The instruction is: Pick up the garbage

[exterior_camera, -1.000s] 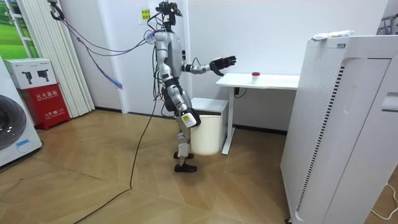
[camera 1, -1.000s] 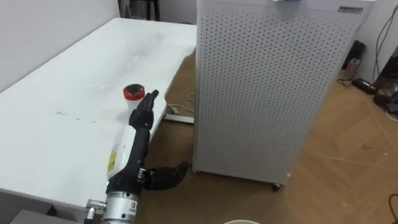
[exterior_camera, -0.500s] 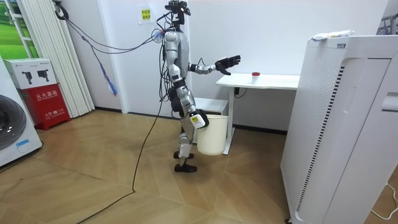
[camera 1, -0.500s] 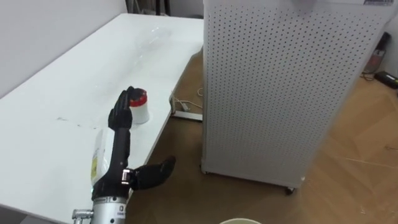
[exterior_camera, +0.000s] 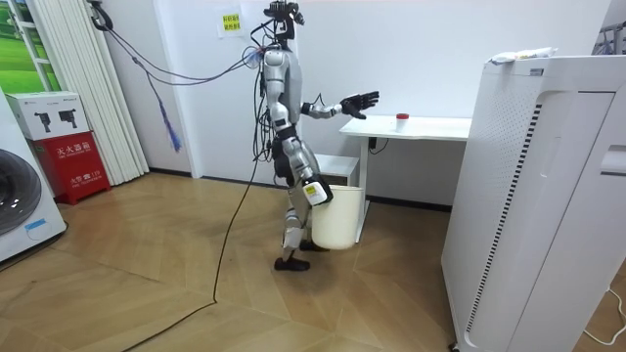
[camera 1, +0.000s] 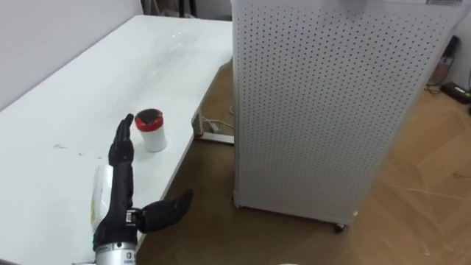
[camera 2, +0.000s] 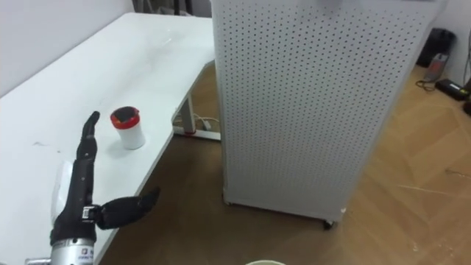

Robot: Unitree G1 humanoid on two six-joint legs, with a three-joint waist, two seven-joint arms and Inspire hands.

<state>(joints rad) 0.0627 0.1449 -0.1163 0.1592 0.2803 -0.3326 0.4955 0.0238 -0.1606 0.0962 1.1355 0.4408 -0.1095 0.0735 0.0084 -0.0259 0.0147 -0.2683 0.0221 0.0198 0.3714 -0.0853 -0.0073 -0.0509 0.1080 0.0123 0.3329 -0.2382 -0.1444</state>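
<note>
Red-lidded cup [camera 1: 151, 130] stands, seemingly untouched, beside straight-fingered left hand [camera 1: 118, 182].

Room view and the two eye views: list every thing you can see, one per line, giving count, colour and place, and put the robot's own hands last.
table: one, white, along the wall.
cup: one, white with red top, near the table's edge.
perforated cabinet: one, white, on the floor right of the table.
bin: one, cream, by the robot's legs.
box: one, red, room view's left.
washing machine: one, white, room view's left edge.
left hand: one, dark, open over the table beside the cup.
right hand: one, colour unclear, low beside the bin.
</note>
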